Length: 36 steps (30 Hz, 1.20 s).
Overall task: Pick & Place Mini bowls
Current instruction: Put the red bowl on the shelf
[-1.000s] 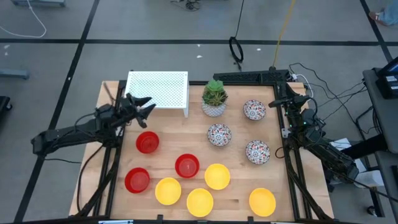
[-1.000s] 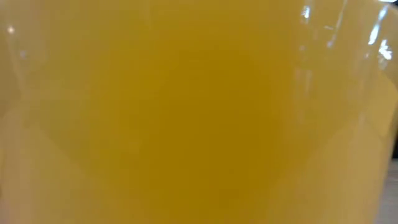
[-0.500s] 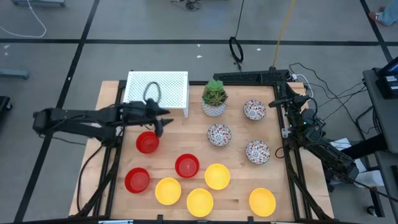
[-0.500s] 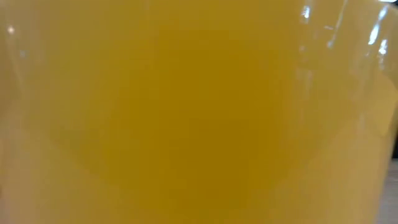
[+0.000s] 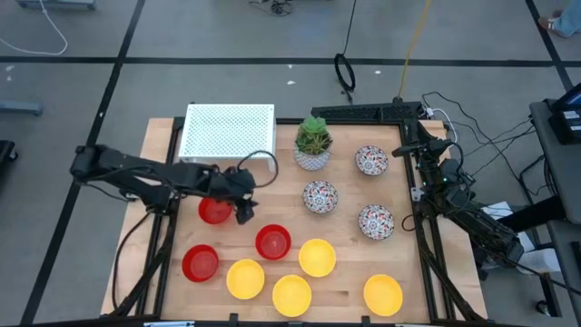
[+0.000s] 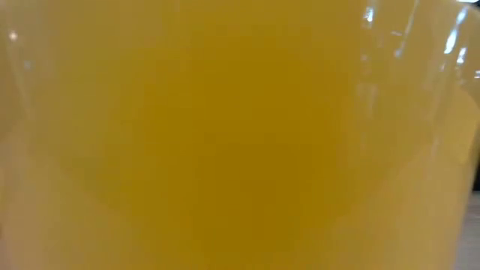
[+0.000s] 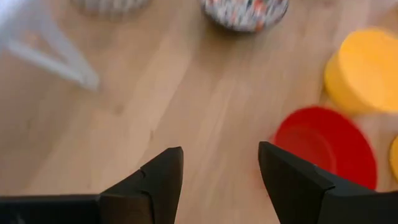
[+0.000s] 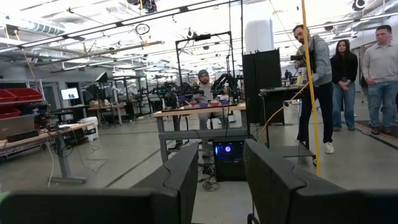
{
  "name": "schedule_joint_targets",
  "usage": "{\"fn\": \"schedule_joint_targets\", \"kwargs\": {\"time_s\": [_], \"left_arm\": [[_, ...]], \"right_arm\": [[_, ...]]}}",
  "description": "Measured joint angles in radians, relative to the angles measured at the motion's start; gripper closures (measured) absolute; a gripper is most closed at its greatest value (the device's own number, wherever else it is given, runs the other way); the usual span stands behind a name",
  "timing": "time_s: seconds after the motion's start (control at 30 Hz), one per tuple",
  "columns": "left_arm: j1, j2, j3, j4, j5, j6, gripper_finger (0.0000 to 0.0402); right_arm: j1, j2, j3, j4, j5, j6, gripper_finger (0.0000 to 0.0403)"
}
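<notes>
Just beyond your left gripper [image 7: 221, 180], whose fingers stand apart and grasp nothing over bare wood, sits a glossy red round mini bowl [image 7: 326, 145]; a bright yellow mini bowl [image 7: 362, 70] and a white floral-patterned mini bowl [image 7: 245, 12] lie farther ahead. Your right gripper [image 8: 221, 180] waits released at the wooden table's [image 5: 345, 232] edge, pointing into the room.

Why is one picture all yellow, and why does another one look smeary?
The low view is filled by a yellow bowl standing right against the lens, far too close to be in focus, with small glints near its top edge. The left wrist view is smeared with motion blur: the red bowl and wooden table look soft, while the left gripper stays fairly crisp.
</notes>
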Motion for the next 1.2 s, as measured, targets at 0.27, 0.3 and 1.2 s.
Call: {"fn": "schedule_joint_targets", "kwargs": {"time_s": [0.27,0.3,1.2], "left_arm": [[-0.074,0.082,0.010,-0.083,0.028,-0.181,0.0190],[-0.083,0.087,0.010,-0.095,0.030,-0.197,0.0190],[-0.110,0.315,0.010,-0.464,0.102,-0.313,0.0190]], "right_arm": [[0.000,0.000,0.000,0.000,0.000,0.000,0.0286],[0.000,0.000,0.000,-0.001,0.000,0.000,0.0286],[0.000,0.000,0.000,0.000,0.000,0.000,0.0286]]}}
